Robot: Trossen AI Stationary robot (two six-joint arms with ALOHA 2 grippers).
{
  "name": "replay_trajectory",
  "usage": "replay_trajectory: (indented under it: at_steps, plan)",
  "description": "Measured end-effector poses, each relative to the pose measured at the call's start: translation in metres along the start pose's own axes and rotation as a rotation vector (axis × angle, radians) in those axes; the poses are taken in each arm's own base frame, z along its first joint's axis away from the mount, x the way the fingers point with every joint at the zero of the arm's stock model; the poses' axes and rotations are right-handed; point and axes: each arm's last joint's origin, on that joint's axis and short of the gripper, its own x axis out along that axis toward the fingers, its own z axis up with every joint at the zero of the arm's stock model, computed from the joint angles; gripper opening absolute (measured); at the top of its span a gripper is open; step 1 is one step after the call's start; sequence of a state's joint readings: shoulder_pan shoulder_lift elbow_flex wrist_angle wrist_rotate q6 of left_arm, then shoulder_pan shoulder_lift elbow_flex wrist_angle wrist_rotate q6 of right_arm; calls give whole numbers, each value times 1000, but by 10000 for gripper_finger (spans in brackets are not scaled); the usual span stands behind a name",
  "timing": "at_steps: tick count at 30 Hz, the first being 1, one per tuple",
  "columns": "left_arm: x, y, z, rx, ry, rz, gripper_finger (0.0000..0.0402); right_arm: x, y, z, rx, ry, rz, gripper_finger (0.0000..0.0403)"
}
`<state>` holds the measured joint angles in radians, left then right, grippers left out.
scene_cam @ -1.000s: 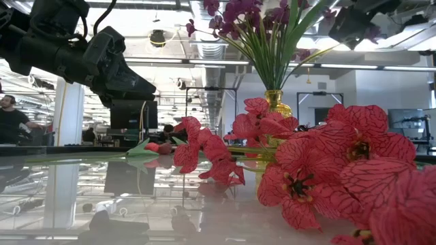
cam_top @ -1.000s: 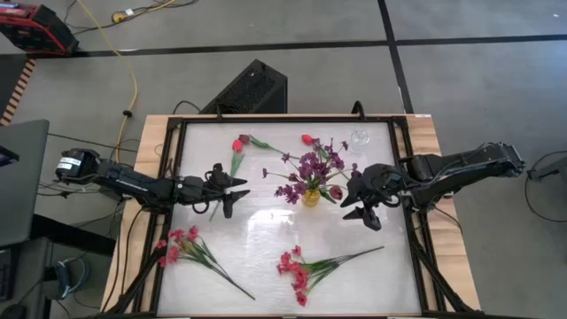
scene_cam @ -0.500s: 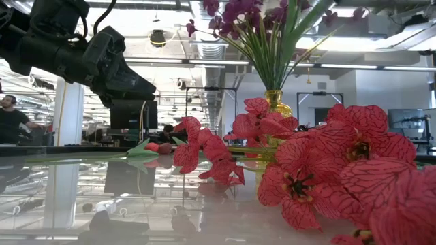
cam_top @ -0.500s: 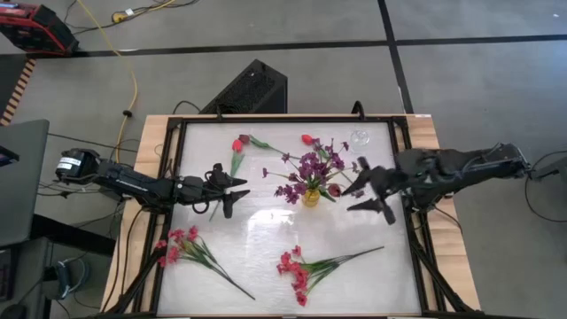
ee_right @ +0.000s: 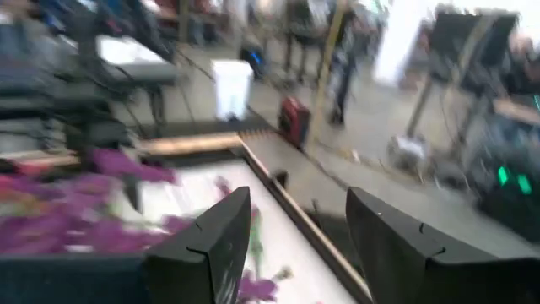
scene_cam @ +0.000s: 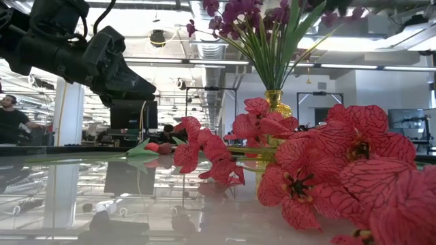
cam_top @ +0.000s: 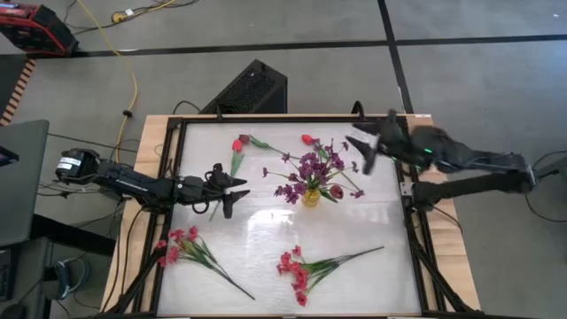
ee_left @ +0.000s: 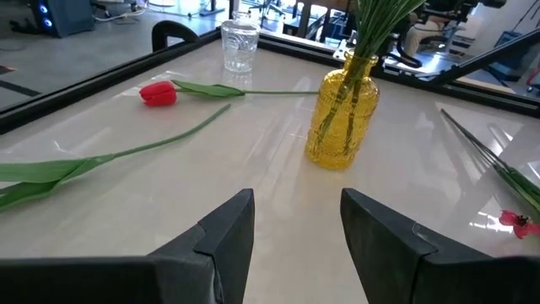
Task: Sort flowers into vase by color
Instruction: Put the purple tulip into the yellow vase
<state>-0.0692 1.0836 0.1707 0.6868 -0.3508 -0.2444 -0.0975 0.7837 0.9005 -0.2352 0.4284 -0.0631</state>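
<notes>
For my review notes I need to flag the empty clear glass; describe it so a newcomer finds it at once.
Start at the yellow glass vase of purple flowers in the middle of the white table. Look toward the far right corner, near the right pincer: the small clear glass stands there. Unlike the yellow vase, it is colourless and holds no stems.

A yellow glass vase (cam_top: 311, 197) stands mid-table with purple blooms (cam_top: 312, 165) on green stems. Near the far edge lie two red tulips (cam_top: 237, 144) with green leaves. Toward the near edge, two sprigs (cam_top: 297, 270) carry red-pink petals veined in darker red. The table (cam_top: 266, 230) is glossy white inside a black frame with pale wood borders. Both arms are dark.
</notes>
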Motion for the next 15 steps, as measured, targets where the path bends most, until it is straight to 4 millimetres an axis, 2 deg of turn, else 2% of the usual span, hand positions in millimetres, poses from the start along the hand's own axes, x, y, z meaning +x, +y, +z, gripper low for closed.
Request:
replay_trajectory:
  at_steps: [5,9,11,15]
  plan:
    - [0,0,0,-5,3,-6,167,53,-42,-16,137,113,-112,220]
    - [0,0,0,-11,7,-9,167,98,-76,-20,230,144,-75,220]
    - [0,0,-1,-8,11,-7,167,125,-86,-25,251,180,-25,220]
    - [0,0,-2,2,21,-1,167,180,-95,-44,276,293,18,220]
